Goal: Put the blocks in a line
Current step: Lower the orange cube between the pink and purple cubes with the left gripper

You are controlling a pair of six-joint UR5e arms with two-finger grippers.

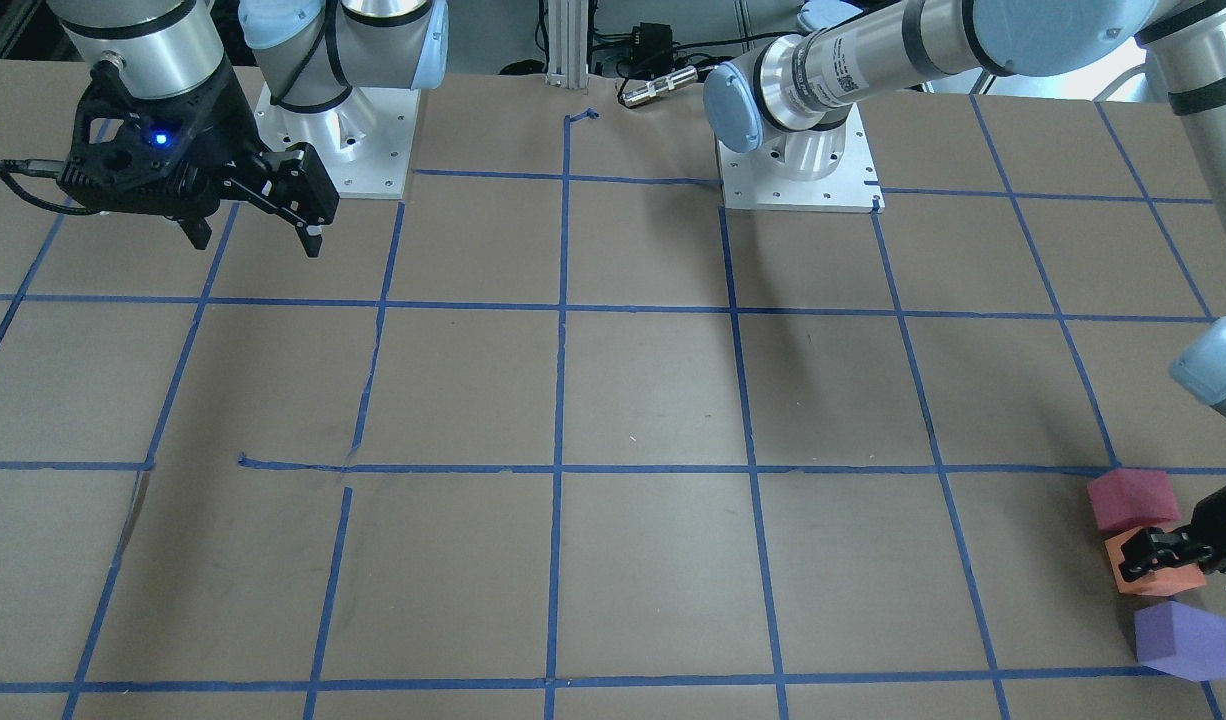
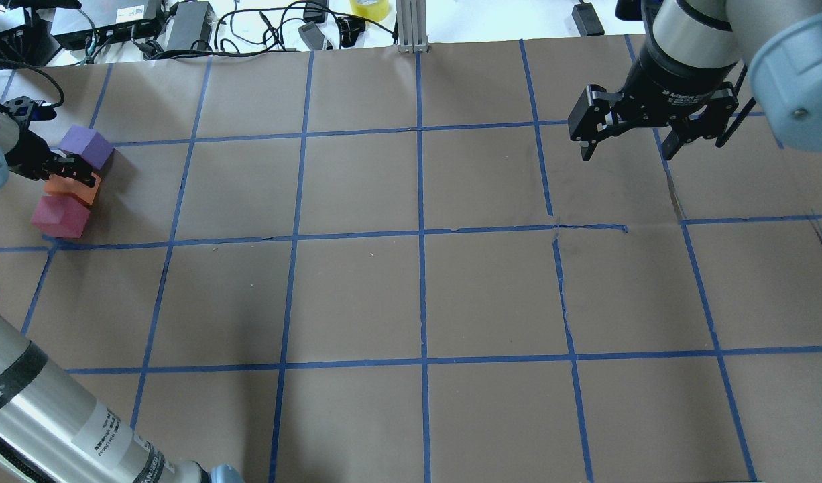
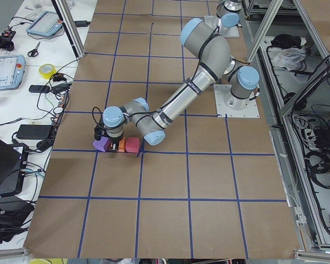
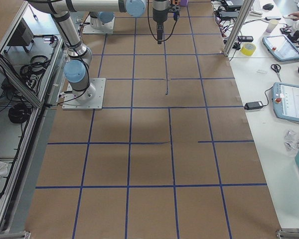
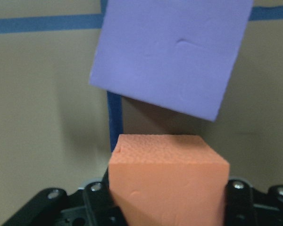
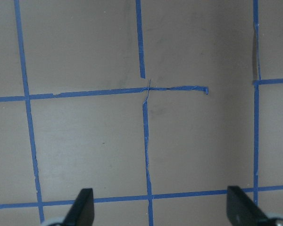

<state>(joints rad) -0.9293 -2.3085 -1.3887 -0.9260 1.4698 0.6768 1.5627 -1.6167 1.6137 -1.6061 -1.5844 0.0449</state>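
Jaws of the left gripper (image 1: 1178,565) are clamped on the orange block (image 1: 1163,583), which rests on the desk (image 2: 411,295) on the robot's left. It sits between the pink block (image 1: 1133,500) and the purple block (image 1: 1183,640). The pink block touches it. The purple block lies just beside it, turned askew. The line looks nearly formed. What seems left is releasing the orange block and perhaps squaring the purple block. The right gripper (image 2: 625,151) hangs well apart, jaws spread and empty.
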